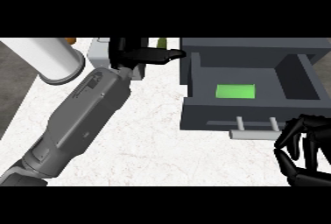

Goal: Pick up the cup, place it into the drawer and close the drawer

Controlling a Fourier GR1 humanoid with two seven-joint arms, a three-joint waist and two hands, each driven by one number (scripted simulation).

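My left forearm runs from the lower left up to the top centre, and my left hand (139, 54) lies at the counter's far edge, just left of the open drawer (194, 107). Behind that hand is a light grey object (97, 51), mostly hidden; I cannot tell whether it is the cup or whether the hand holds it. The dark grey drawer is pulled out, showing a green patch (235, 91) on its floor and a pale handle (255, 131) on its front. My right hand (302, 151) rests at the lower right, below the handle, fingers relaxed and holding nothing.
A large white cylinder (51, 57) with a grey end lies at the top left. An orange item (72, 40) and a yellow-green item (161, 42) peek in at the far edge. White marbled counter (161, 148) spreads between my arms.
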